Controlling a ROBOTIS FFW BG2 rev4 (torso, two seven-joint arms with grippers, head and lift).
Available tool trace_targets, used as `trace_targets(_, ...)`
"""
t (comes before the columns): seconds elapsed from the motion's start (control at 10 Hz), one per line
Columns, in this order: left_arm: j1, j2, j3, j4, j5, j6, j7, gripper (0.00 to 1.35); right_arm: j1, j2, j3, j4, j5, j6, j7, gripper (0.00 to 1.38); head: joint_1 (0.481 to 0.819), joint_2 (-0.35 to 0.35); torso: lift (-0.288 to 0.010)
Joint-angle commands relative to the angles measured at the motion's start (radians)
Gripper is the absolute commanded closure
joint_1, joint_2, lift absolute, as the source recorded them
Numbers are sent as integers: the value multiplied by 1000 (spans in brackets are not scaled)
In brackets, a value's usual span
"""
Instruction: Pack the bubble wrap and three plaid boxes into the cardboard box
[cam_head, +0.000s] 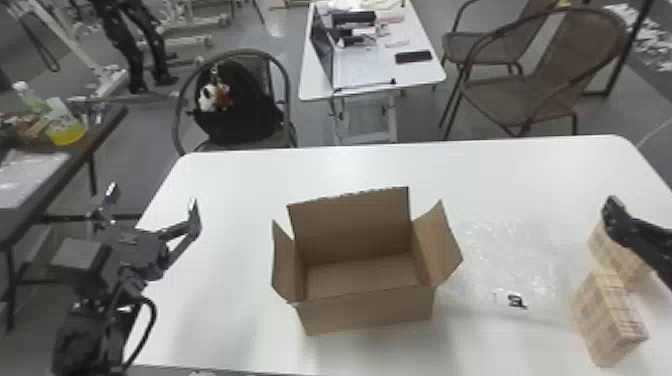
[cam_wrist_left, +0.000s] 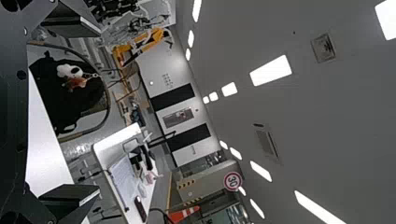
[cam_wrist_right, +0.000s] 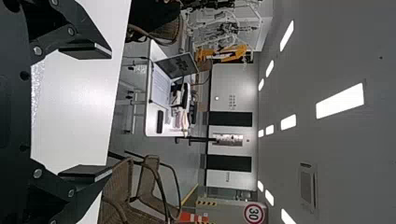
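Ok so your cardboard box is sitting open on the white table, roughly mid-table. Side flaps are splayed outward, the back one stands up, and you can see right down to the floor inside.

Your bubble wrap is lying flat on the table just beside the box, on the right side, with some black print on its near part. Past that, at the far right, you've got the plaid boxes — one bunch nearer the front, more just behind it, partly under the right arm. Can't tell you the exact count from here.

Right gripper: head view has one dark finger overlapping the rear plaid boxes, and I can't tell if it's touching them. In its wrist view the right gripper is partly open with nothing in its grasp.

Your left gripper is up by the table's left edge, well apart from the box — fingers wide open, holding nothing.

Behind the table there's a black backpack on a chair, a small table with a laptop, and wicker chairs on the right.
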Motion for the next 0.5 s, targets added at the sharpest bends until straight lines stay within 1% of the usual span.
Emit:
trace_targets(0.0,104,-6,-120,-61,86,9,89,128,11,3,-12,-18,17,12,0,398,693,181,-92)
trace_targets(0.1,166,-6,-229,-61,147,26,205,128,19,12,-20,-24,27,18,-2,398,695,154,-92)
trace_targets(0.2,186,-6,-295,-61,195,61,255,128,21,27,-20,-30,70,18,0,398,695,119,-92)
trace_targets(0.3,186,-6,-335,-61,208,72,294,128,22,35,-20,-20,72,18,0,400,695,86,-92)
trace_targets(0.4,185,-6,-367,-61,230,81,327,128,21,35,-20,-4,76,18,-2,401,695,70,-92)
